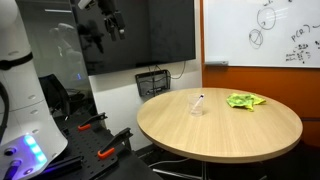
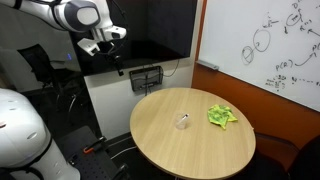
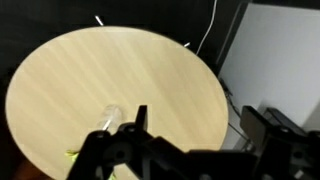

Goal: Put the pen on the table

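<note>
A clear glass cup [image 1: 199, 104] stands near the middle of the round wooden table [image 1: 240, 130]. It also shows in both other views [image 2: 183, 122] [image 3: 110, 117]. A thin pale pen [image 1: 201, 98] seems to stand in the cup; it is too small to make out clearly. My gripper [image 1: 105, 25] [image 2: 110, 40] hangs high in the air, away from the table and in front of the dark screen. In the wrist view its fingers [image 3: 200, 125] are spread apart with nothing between them, and the table lies far below.
A crumpled green cloth [image 1: 244, 100] [image 2: 222, 116] lies on the table beyond the cup. A whiteboard [image 1: 265, 30] hangs on the wall behind. A black wire basket [image 2: 146, 78] sits by the table's edge. Clamps and tools [image 1: 110, 148] lie on the robot's base.
</note>
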